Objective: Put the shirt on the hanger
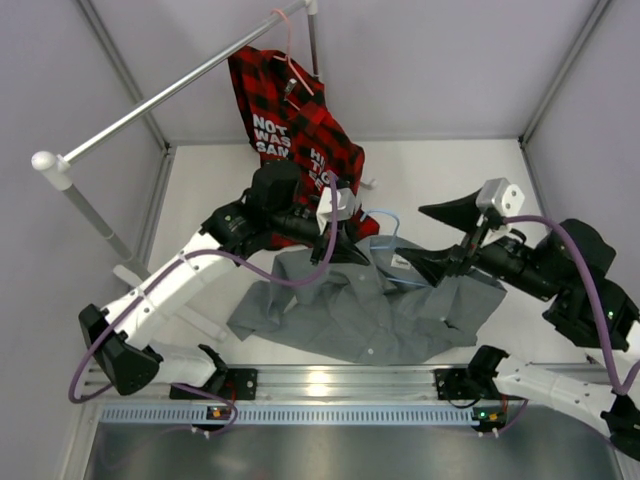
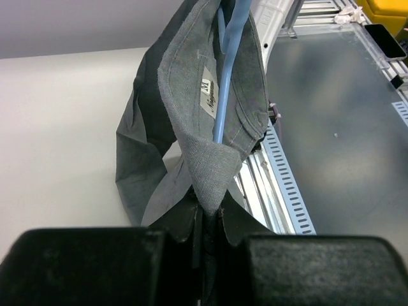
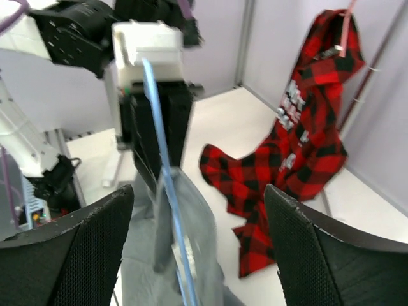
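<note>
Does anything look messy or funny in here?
Yes. The grey shirt lies rumpled on the table, only its collar lifted, pinched in the left tool with the blue hanger inside it. The plaid shirt hangs crooked, its bottom trailing onto the table.

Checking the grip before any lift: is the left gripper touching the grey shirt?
Touching. In the left wrist view, the left gripper is pinched shut on a fold of the shirt, with no gap showing.

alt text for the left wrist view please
The left gripper is shut on a fold of the grey shirt near its collar, with the light-blue hanger running inside the collar. White table on the left, metal panel on the right.
</note>
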